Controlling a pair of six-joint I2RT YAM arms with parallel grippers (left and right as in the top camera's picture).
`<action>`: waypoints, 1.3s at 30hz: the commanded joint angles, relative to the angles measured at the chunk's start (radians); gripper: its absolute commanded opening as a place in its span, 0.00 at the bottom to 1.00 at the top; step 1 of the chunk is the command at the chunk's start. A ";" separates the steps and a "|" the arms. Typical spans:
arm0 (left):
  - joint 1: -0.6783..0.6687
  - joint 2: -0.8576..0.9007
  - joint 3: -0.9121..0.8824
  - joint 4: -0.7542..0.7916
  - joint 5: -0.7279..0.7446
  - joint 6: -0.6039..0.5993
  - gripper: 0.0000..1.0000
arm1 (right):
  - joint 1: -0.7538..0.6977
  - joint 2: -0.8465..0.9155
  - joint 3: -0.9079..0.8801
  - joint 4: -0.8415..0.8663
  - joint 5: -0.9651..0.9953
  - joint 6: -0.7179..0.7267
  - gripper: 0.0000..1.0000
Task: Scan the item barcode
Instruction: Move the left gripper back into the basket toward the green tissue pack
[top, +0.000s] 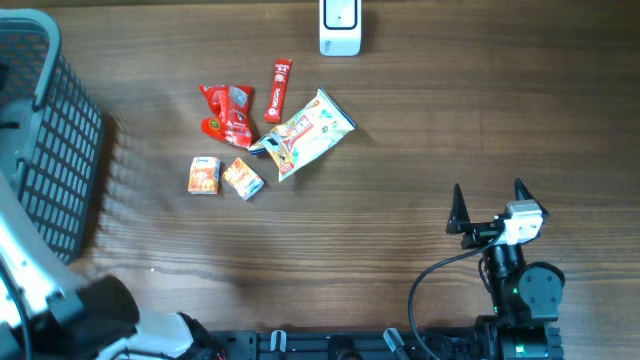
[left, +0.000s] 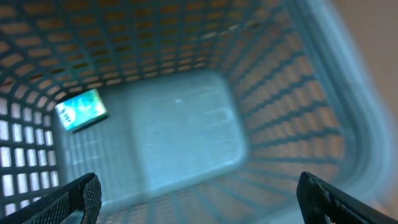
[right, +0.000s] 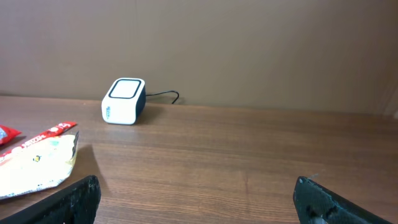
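Left gripper (left: 199, 208): I hold it wide open over the basket (left: 348, 124), the drop bin I reckon; one green packet (left: 81, 111) lies inside. My right gripper (top: 488, 200) waits open, empty, near the table's (top: 400, 230) front edge. Unscanned snack packets (top: 300, 135) sit mid-table, before the far-edge scanner (top: 340, 28).

Table (top: 400, 200): dark brown wood, grain running left to right, bare across right half.
Grey lattice basket (top: 60, 150) stands at left edge.
White scanner (top: 340, 28) sits at far edge, near centre; thin cable behind it.
Cluster left of centre:
- red packet (top: 228, 114), crumpled
- red stick pack (top: 279, 88), just right of packet, nearly upright in overhead view
- white pouch (top: 305, 135), tilted, near stick pack's lower end
- two small orange boxes (top: 204, 175) (top: 242, 179), side by side, nearer than the rest
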 joint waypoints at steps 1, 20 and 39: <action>0.047 0.101 -0.003 -0.008 -0.045 -0.021 0.97 | 0.004 -0.007 -0.002 0.002 0.014 0.008 1.00; 0.147 0.338 -0.013 -0.064 -0.306 -0.118 0.91 | 0.004 -0.007 -0.002 0.002 0.014 0.008 1.00; 0.151 0.517 -0.130 -0.061 -0.430 -0.103 0.69 | 0.004 -0.007 -0.002 0.002 0.014 0.008 1.00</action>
